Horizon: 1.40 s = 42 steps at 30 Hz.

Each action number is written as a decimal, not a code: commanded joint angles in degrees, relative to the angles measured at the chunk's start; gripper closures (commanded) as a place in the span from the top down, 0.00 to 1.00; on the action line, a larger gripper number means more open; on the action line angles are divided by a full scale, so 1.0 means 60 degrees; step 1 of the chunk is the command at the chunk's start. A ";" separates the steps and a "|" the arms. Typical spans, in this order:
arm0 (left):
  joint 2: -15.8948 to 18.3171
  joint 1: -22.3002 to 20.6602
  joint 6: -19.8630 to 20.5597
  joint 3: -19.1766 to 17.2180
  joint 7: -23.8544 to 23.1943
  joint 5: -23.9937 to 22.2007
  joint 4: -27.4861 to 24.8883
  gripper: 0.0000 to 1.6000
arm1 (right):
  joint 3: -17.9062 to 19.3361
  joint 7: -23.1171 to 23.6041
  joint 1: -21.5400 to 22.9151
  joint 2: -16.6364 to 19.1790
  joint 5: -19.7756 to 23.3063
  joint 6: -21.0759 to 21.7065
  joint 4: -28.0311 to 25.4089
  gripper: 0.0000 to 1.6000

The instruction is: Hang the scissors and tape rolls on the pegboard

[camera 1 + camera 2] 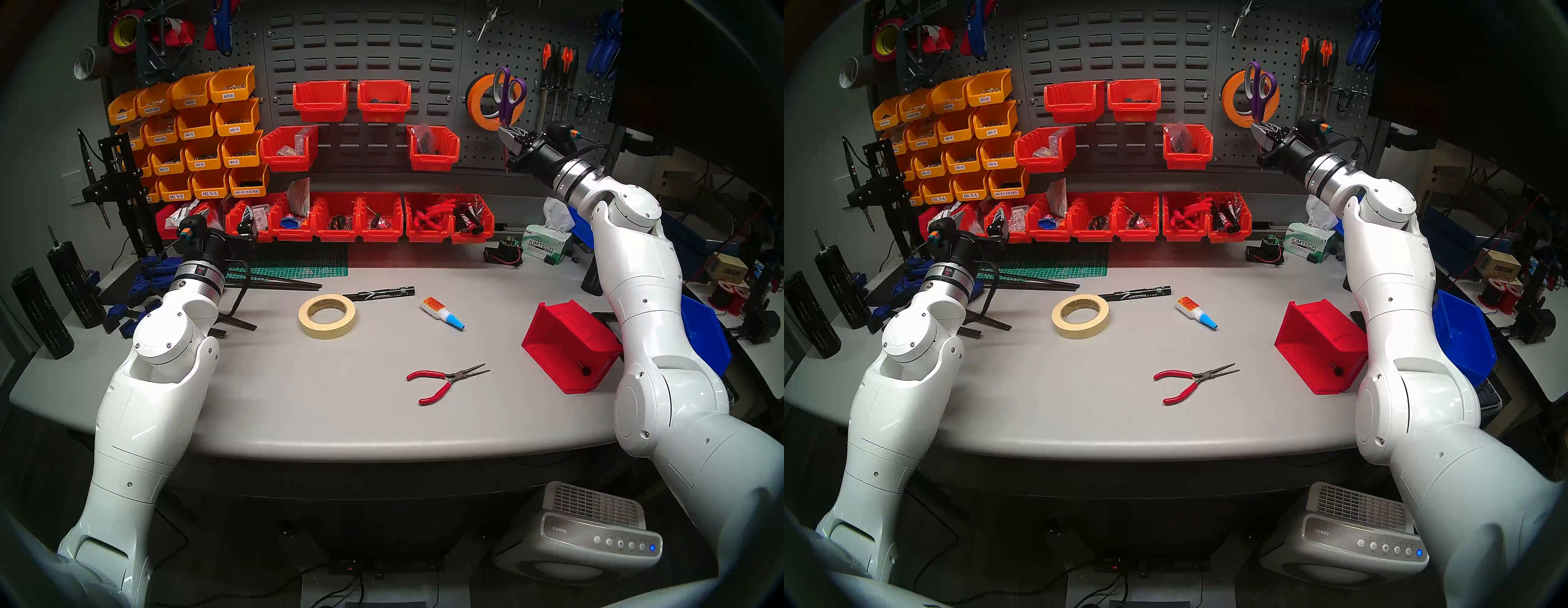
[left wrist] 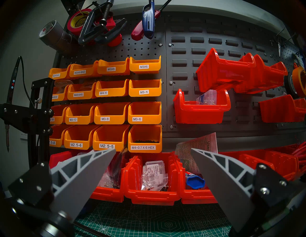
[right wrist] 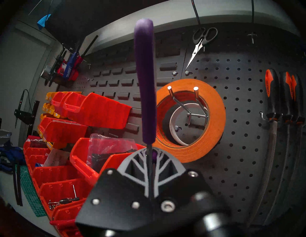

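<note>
My right gripper (image 1: 507,136) (image 3: 149,149) is shut on the blades of the purple-handled scissors (image 1: 507,91) (image 3: 145,82), held handles-up in front of the pegboard (image 1: 475,144) (image 3: 240,149). In the right wrist view the handles are edge-on, just left of a two-pronged wire hook (image 3: 195,88). That hook carries the orange tape roll (image 1: 479,106) (image 3: 215,115), with the black roll's white core (image 3: 173,122) behind it. The cream tape roll (image 1: 326,316) (image 1: 1081,316) lies flat on the table. My left gripper (image 2: 153,149) (image 1: 248,225) is open and empty, low at the back left.
On the table lie red-handled pliers (image 1: 445,378), a black marker (image 1: 379,293), a glue bottle (image 1: 441,312) and a tipped red bin (image 1: 568,344) against my right arm. Small metal scissors (image 3: 200,44) and orange-and-black-handled tools (image 3: 271,92) hang on the pegboard. Red bins (image 1: 432,148) hang left of the hook.
</note>
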 commanded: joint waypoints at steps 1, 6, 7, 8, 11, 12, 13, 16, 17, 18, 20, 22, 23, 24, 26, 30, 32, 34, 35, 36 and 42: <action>0.0012 -0.0283 -0.0120 -0.0124 0.0024 -0.0017 -0.0277 1.00 | 0.0325 0.0433 0.0359 -0.0012 0.0619 0.0555 -0.0194 0.00; 0.0012 -0.0283 -0.0120 -0.0124 0.0024 -0.0018 -0.0278 1.00 | 0.0402 0.0831 0.0451 -0.0066 0.0905 0.0978 0.0032 0.00; 0.0012 -0.0283 -0.0120 -0.0124 0.0024 -0.0018 -0.0278 1.00 | 0.0408 0.0867 0.0469 -0.0068 0.0913 0.1023 0.0054 0.00; 0.0012 -0.0283 -0.0119 -0.0123 0.0024 -0.0017 -0.0277 1.00 | 0.0449 0.0976 0.0504 -0.0091 0.1021 0.1143 0.0116 0.00; 0.0013 -0.0283 -0.0119 -0.0123 0.0023 -0.0017 -0.0277 1.00 | 0.0413 0.1198 0.0616 -0.0030 0.1026 0.1296 0.0268 0.00; 0.0013 -0.0283 -0.0119 -0.0123 0.0023 -0.0017 -0.0277 1.00 | 0.0384 0.1280 0.0660 -0.0001 0.1012 0.1338 0.0323 0.00; 0.0013 -0.0282 -0.0118 -0.0123 0.0023 -0.0017 -0.0276 1.00 | 0.0370 0.1357 0.0703 0.0019 0.1012 0.1383 0.0378 0.00; 0.0014 -0.0282 -0.0118 -0.0122 0.0022 -0.0017 -0.0275 1.00 | 0.0311 0.1456 0.0784 0.0072 0.0948 0.1401 0.0470 0.00; 0.0014 -0.0282 -0.0117 -0.0122 0.0022 -0.0016 -0.0275 1.00 | 0.0292 0.1535 0.0879 0.0097 0.0900 0.1415 0.0586 0.00; 0.0015 -0.0282 -0.0117 -0.0122 0.0021 -0.0016 -0.0274 1.00 | 0.0283 0.1580 0.0935 0.0114 0.0889 0.1441 0.0652 0.00; 0.0015 -0.0282 -0.0116 -0.0122 0.0021 -0.0016 -0.0273 1.00 | 0.0246 0.1644 0.1044 0.0161 0.0826 0.1456 0.0794 0.00; 0.0015 -0.0282 -0.0116 -0.0121 0.0021 -0.0016 -0.0273 1.00 | 0.0250 0.1654 0.1065 0.0164 0.0827 0.1460 0.0833 0.00; 0.0015 -0.0282 -0.0116 -0.0121 0.0021 -0.0016 -0.0273 1.00 | 0.0234 0.1698 0.1141 0.0177 0.0805 0.1450 0.0958 0.00; 0.0015 -0.0282 -0.0116 -0.0121 0.0021 -0.0016 -0.0273 1.00 | 0.0220 0.1726 0.1194 0.0188 0.0785 0.1441 0.1050 0.00; 0.0015 -0.0282 -0.0116 -0.0121 0.0021 -0.0016 -0.0273 1.00 | 0.0194 0.1771 0.1293 0.0202 0.0755 0.1419 0.1238 0.00; 0.0016 -0.0282 -0.0116 -0.0121 0.0020 -0.0016 -0.0272 1.00 | 0.0091 0.1895 0.1553 0.0196 0.0675 0.1318 0.1719 0.00; 0.0016 -0.0281 -0.0115 -0.0121 0.0020 -0.0016 -0.0272 1.00 | 0.0069 0.1909 0.1608 0.0185 0.0658 0.1287 0.1822 0.00; 0.0017 -0.0281 -0.0115 -0.0120 0.0020 -0.0015 -0.0271 1.00 | 0.0017 0.1958 0.1718 0.0161 0.0635 0.1226 0.2021 0.00; 0.0017 -0.0281 -0.0114 -0.0120 0.0019 -0.0015 -0.0271 1.00 | 0.0002 0.1948 0.1728 0.0147 0.0628 0.1207 0.2052 0.00; 0.0018 -0.0281 -0.0114 -0.0120 0.0019 -0.0015 -0.0270 1.00 | -0.0069 0.2000 0.1819 0.0157 0.0569 0.1144 0.2186 0.00; 0.0019 -0.0280 -0.0112 -0.0119 0.0018 -0.0014 -0.0268 1.00 | -0.0202 0.2200 0.2041 0.0104 0.0563 0.0913 0.2532 0.00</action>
